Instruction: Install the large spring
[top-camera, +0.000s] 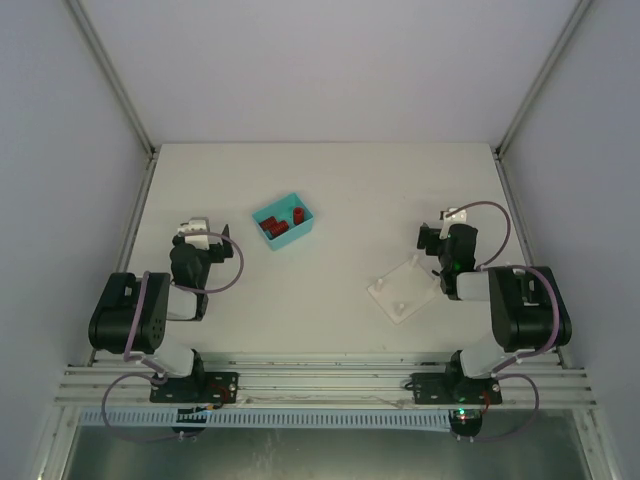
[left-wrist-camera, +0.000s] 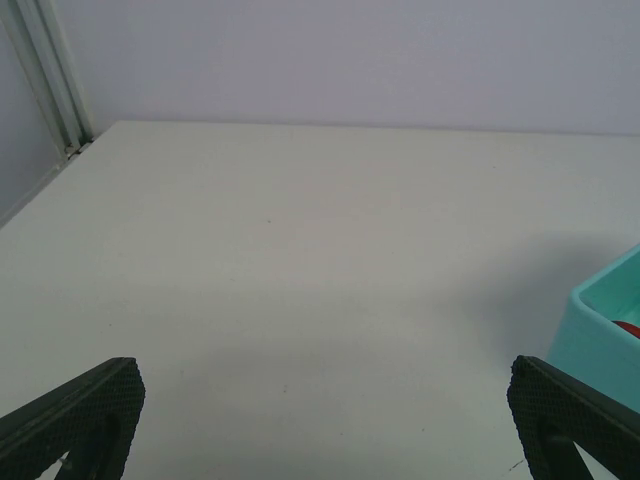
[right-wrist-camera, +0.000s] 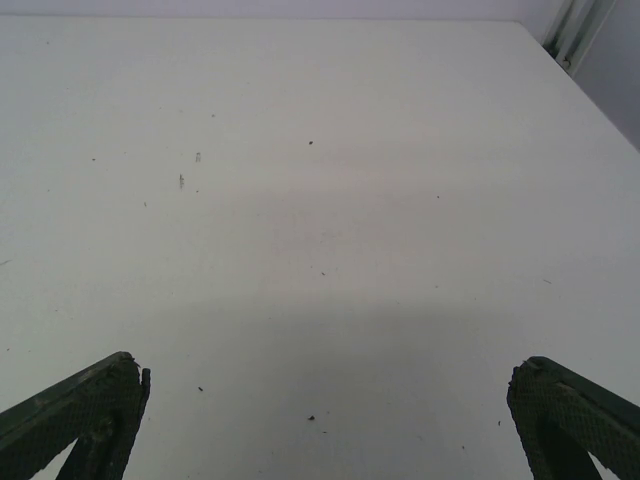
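Note:
A teal bin (top-camera: 283, 222) sits left of the table's middle and holds red springs (top-camera: 273, 224). I cannot tell which one is the large spring. A white base plate (top-camera: 403, 287) with small pegs lies flat at the right front. My left gripper (top-camera: 202, 240) is open and empty, left of the bin. In the left wrist view the gripper (left-wrist-camera: 325, 420) is wide apart over bare table, with the bin's corner (left-wrist-camera: 600, 320) at the right edge. My right gripper (top-camera: 445, 238) is open and empty, just beyond the plate. The right wrist view shows the gripper (right-wrist-camera: 325, 420) over bare table.
The white table is enclosed by pale walls with metal rails (top-camera: 112, 85) at the back corners. An aluminium rail (top-camera: 320, 385) carrying both arm bases runs along the near edge. Small dark specks (right-wrist-camera: 311, 417) dot the table surface.

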